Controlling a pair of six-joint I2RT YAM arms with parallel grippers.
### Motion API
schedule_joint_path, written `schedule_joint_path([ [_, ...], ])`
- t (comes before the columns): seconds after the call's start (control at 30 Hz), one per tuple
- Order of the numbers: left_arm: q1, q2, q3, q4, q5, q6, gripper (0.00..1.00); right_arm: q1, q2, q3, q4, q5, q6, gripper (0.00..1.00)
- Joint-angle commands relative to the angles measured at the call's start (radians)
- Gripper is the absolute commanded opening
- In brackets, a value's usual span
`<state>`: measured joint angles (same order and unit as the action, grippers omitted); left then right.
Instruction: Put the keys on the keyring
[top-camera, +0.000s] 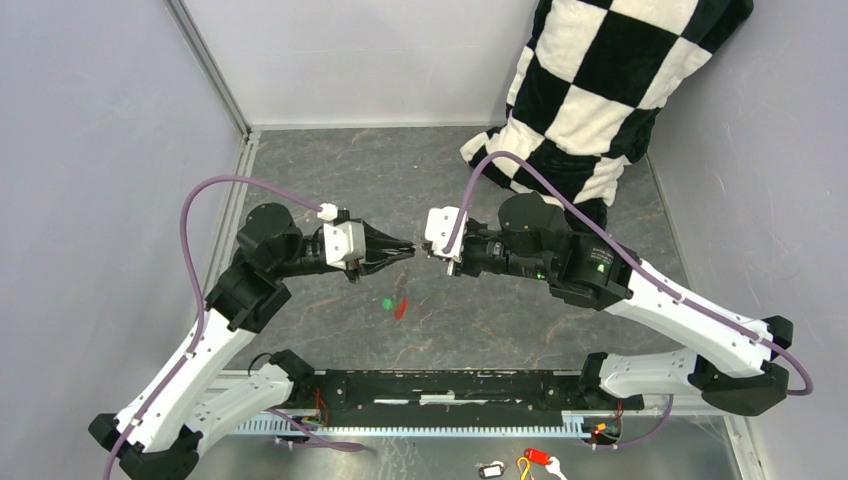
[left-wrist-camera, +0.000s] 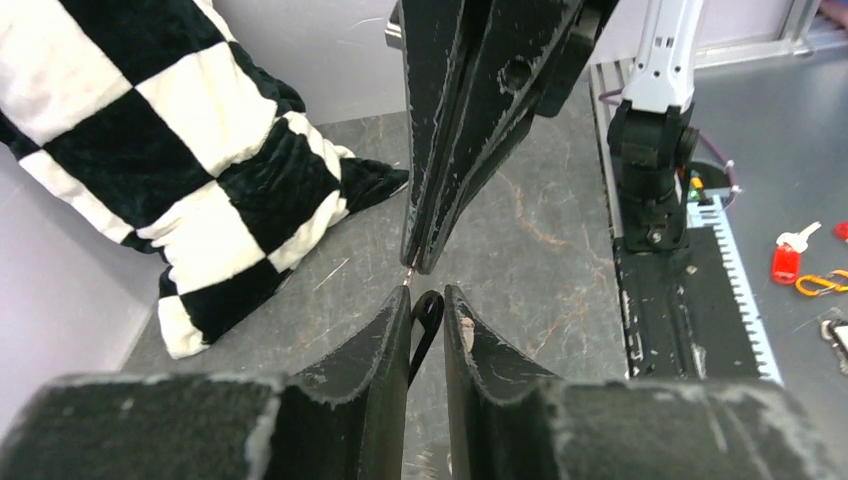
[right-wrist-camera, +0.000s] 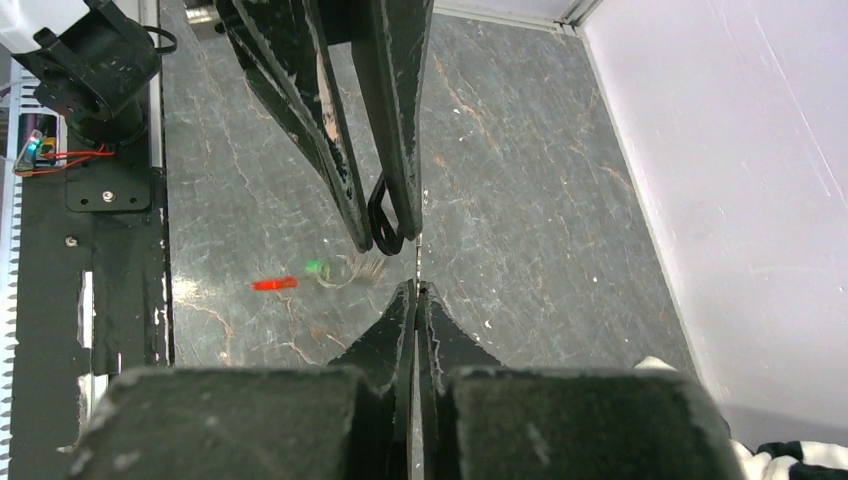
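Note:
My left gripper (top-camera: 408, 249) and right gripper (top-camera: 424, 249) meet tip to tip above the table's middle. The left gripper (left-wrist-camera: 428, 300) has its jaws a little apart, and the loop of the small dark metal key (left-wrist-camera: 429, 312) fills the gap between them. That key (right-wrist-camera: 381, 216) also shows between the left fingertips in the right wrist view. The right gripper (right-wrist-camera: 416, 290) is shut on a thin wire of the keyring (right-wrist-camera: 417, 262), which reaches the left fingertips. The red key (top-camera: 400, 308) and green key (top-camera: 386, 303) hang from the keyring above the table, with faint wire loops (right-wrist-camera: 352, 270) beside the green one.
A black-and-white checked cloth (top-camera: 590, 90) is heaped at the back right. Outside the front rail lie a red tag with a yellow loop (top-camera: 535, 460) and a small black-framed tag (top-camera: 490, 469). Purple cables (top-camera: 215, 195) arch over both arms.

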<state>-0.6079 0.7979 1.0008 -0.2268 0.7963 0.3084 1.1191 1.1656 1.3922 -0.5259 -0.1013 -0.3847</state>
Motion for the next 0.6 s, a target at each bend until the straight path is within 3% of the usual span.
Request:
schedule_joint_path([
  [0.0,0.005,0.003,-0.012,-0.039,-0.062,0.145,0.26,0.030,0.008,0.066,0.003,-0.078,-0.013,0.01],
  [0.33,0.005,0.020,-0.022,-0.077,-0.043,0.148,0.28,0.042,0.020,0.062,0.026,-0.107,-0.006,0.01],
  [0.47,0.004,0.029,-0.022,-0.081,-0.045,0.147,0.36,0.045,0.022,0.058,0.023,-0.113,-0.005,0.01],
  [0.57,0.005,0.040,-0.026,-0.089,-0.041,0.130,0.50,0.044,0.017,0.041,0.031,-0.113,0.002,0.01],
])
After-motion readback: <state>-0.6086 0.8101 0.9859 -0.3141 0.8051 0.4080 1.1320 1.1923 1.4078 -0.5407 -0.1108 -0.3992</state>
